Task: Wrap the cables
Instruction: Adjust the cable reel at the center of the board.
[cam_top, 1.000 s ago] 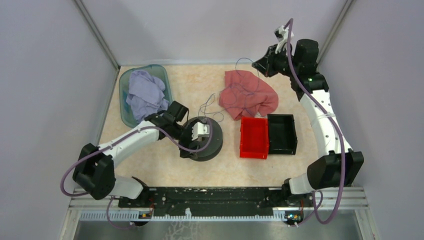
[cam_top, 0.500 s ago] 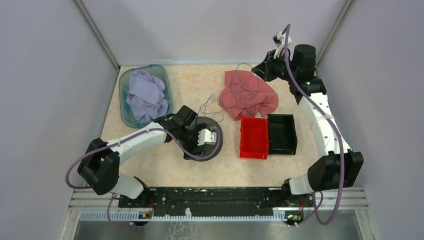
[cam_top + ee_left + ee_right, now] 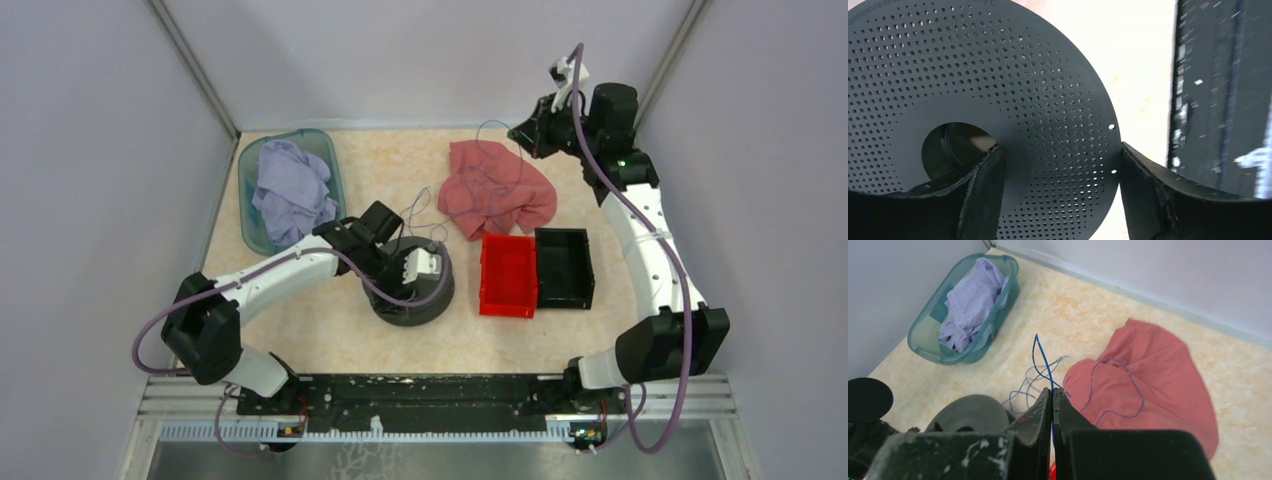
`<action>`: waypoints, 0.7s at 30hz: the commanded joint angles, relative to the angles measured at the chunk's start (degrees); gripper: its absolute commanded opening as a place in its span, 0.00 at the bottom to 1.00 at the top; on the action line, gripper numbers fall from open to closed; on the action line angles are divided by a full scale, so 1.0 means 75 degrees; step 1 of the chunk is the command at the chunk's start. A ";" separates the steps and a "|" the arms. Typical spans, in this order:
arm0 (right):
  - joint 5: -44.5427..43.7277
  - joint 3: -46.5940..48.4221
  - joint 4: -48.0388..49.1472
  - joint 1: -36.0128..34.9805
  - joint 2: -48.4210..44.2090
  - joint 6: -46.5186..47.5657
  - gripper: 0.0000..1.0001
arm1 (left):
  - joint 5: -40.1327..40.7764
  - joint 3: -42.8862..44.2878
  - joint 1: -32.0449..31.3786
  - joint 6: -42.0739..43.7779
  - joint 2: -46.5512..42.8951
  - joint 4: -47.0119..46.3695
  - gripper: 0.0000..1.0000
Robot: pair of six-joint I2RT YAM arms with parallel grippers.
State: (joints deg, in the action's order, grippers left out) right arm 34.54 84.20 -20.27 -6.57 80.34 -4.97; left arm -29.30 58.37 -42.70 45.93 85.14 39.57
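Observation:
The cable is a very thin blue-grey wire. It curls in loose loops behind the black perforated spool and over the red cloth. My right gripper hangs high at the back right, shut on one strand; another loop lies on the cloth. My left gripper sits on the spool's top flange. One finger stands at the hub hole and the other against the outer rim, and both touch the flange.
A teal basket holding a lilac cloth stands at the back left. A red bin and a black bin sit side by side right of the spool. Grey walls close in on three sides.
My left gripper has shifted right across the spool and its jaws have narrowed onto the flange. The right gripper stays shut on the cable, having barely moved.

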 commanded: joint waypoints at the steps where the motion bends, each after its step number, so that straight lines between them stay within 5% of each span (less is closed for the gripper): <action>1: -0.0330 0.1137 -0.0030 0.0039 0.0011 0.0443 0.00 | -0.1766 0.0847 0.0182 -0.0988 -0.0291 0.0461 0.29; 9: -0.0664 0.1655 -0.0031 0.0044 0.0261 0.0624 0.00 | -0.4501 0.0727 0.1419 -0.3972 -0.0888 -0.1259 0.21; 15: -0.1159 0.1904 -0.0013 0.0038 0.0455 0.0671 0.00 | -0.5430 -0.0111 0.2198 -0.6890 -0.1060 -0.3413 0.20; 21: -0.1289 0.2055 0.0001 0.0034 0.0668 0.0617 0.00 | -0.5845 -0.1421 0.2808 -1.0535 -0.0811 -0.7406 0.15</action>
State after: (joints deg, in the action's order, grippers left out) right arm 26.39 95.81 -22.41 -6.57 85.06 -0.60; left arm -66.72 52.42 -23.86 -10.72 78.54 9.72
